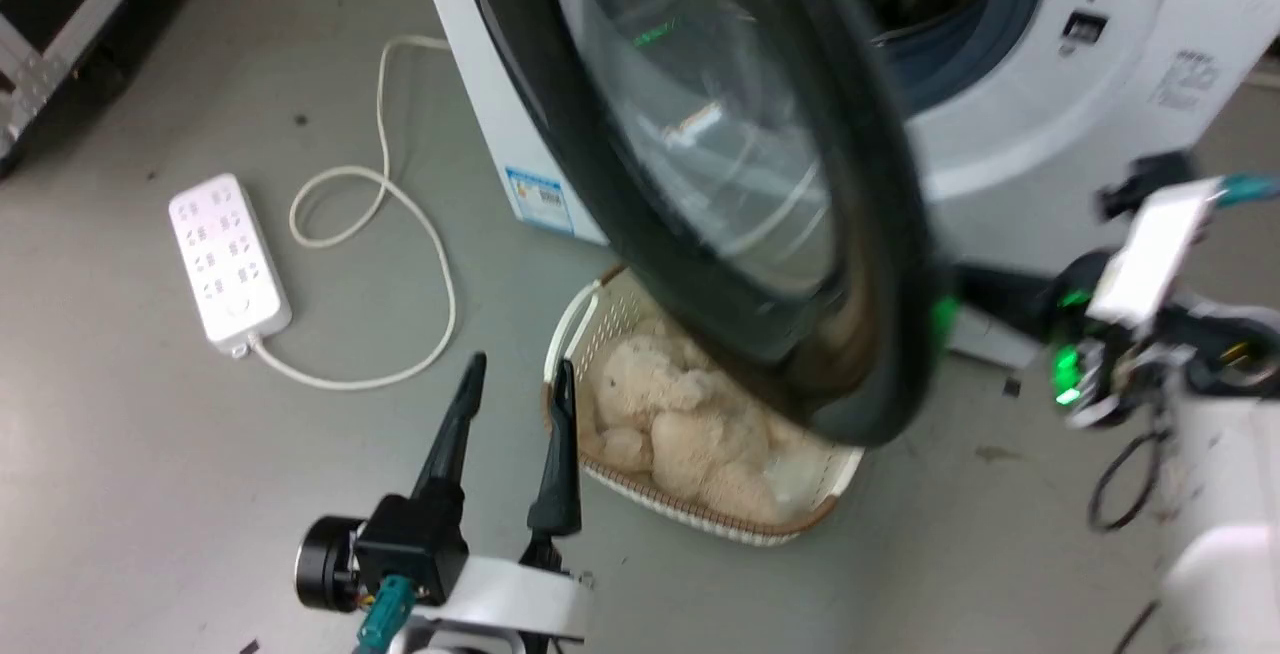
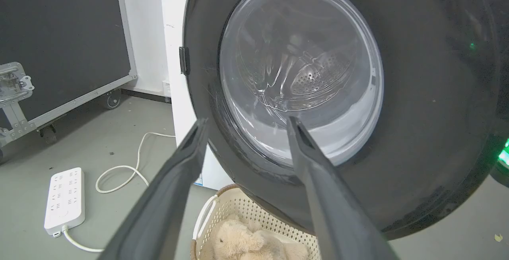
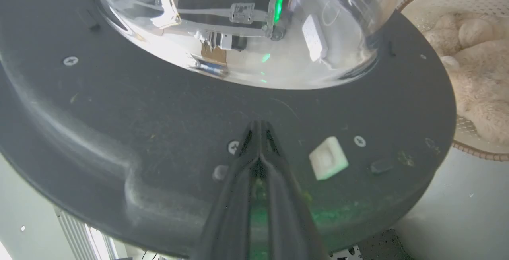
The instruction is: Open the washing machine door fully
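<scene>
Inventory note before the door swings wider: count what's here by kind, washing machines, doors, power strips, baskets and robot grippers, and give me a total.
washing machine: 1
washing machine door: 1
power strip: 1
basket: 1
grippers: 2, left gripper and right gripper
Total: 6

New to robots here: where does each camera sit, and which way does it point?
Head view: on the head, looking forward and down at the washing machine door, floor and basket; left gripper lower left, right arm at right.
Left wrist view: on the left wrist, facing the door's outer side between its open fingers.
Right wrist view: on the right wrist, facing the door's inner side; right gripper shut.
Shared: door and basket appear in all three.
</scene>
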Tool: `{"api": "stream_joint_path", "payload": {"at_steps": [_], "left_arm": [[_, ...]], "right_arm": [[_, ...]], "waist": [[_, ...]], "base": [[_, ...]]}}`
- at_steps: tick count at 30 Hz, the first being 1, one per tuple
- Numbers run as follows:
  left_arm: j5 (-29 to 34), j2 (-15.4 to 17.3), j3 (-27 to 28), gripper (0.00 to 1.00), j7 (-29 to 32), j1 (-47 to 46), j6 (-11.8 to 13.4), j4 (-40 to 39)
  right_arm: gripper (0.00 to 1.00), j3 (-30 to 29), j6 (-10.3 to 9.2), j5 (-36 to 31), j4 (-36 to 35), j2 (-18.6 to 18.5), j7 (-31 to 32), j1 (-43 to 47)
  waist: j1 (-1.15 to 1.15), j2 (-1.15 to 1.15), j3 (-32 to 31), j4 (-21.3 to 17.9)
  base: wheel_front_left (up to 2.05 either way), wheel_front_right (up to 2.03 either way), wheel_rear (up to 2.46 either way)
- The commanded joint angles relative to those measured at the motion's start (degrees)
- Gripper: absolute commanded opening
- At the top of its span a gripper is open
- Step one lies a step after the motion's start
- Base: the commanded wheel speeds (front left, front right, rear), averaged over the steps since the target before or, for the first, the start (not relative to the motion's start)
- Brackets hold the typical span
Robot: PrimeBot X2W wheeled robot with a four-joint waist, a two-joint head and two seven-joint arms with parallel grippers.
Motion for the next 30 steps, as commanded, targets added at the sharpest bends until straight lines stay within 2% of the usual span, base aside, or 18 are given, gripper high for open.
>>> {"api": "stream_joint_path", "payload": {"at_steps": [1,6,10,18,19,20,21,26,30], "left_arm": [[0.5,0.1,0.1,1.0,-0.3,1.1,-0.4,0.3],[1.2,0.1,0.5,1.0,-0.3,3.4,-1.7,1.1],[1.6,0.1,1.0,1.0,-0.3,4.8,-2.6,1.5],[1.7,0.1,1.9,1.0,-0.3,5.9,-3.6,1.8],[1.7,0.1,2.0,1.0,-0.3,5.9,-3.7,1.8],[1.7,0.1,2.1,1.0,-0.3,5.9,-3.8,1.7],[1.6,0.1,2.3,1.0,-0.3,5.8,-3.8,1.6],[0.8,0.1,3.6,1.0,-0.3,5.5,-3.9,1.0],[0.2,0.1,4.6,1.0,-0.3,5.0,-4.9,1.4]], "right_arm": [[0.0,2.1,0.06,2.1,-0.5,0.5,-0.7,1.6],[0.0,15.2,0.06,10.4,-4.0,0.5,-5.2,9.0],[0.0,22.9,0.06,14.3,-6.5,0.5,-8.6,13.7],[0.0,29.1,0.06,17.6,-8.6,0.5,-14.5,17.3],[0.05,29.1,0.06,16.8,-8.9,0.5,-15.6,17.4],[0.44,28.8,0.06,16.2,-9.2,0.5,-16.7,17.5],[1.0,28.3,0.06,15.6,-9.4,0.5,-17.8,17.7],[1.0,25.2,0.06,10.1,-14.8,-1.1,-23.6,19.0],[1.0,27.8,0.06,-2.4,-26.2,-7.6,-33.7,22.2]], "waist": [[0.01,0.0,-1.9,-0.6],[0.01,0.0,-4.2,-1.1],[0.01,0.0,-5.5,-0.9],[0.01,0.0,-6.4,-0.4],[0.01,0.0,-6.4,-0.5],[0.01,0.0,-6.4,-0.7],[0.01,0.0,-6.5,-1.0],[0.01,0.0,-7.1,-3.2],[0.01,0.0,-7.5,-5.5]], "base": [[0.0,0.0,0.0],[0.0,0.0,0.0],[0.0,0.0,0.0],[0.0,0.0,0.0],[0.0,0.0,0.0],[0.0,0.0,0.0],[0.0,0.0,0.0],[0.0,0.0,0.0],[0.0,0.0,0.0]]}}
